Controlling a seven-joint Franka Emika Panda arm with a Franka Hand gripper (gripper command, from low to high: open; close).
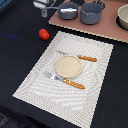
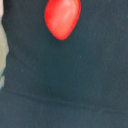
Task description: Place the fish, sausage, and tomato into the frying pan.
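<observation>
The tomato [image 1: 44,34] is a small red ball on the dark cloth, to the exterior view's left of the striped placemat. It fills the wrist view's upper middle [image 2: 62,17]. The frying pan [image 1: 68,10] sits on the brown board at the back, its thin handle pointing to the exterior view's left. My gripper [image 1: 43,10] shows only as a blurred white and grey shape at the top edge, near the pan handle and well above the tomato. Its fingers do not show in the wrist view. The fish and the sausage are not visible.
A deeper grey pot [image 1: 92,13] stands beside the pan on the brown board [image 1: 100,29]. A white bowl [image 1: 123,17] is at the far right. A tan plate [image 1: 68,65] and orange-handled cutlery [image 1: 75,84] lie on the placemat [image 1: 35,80].
</observation>
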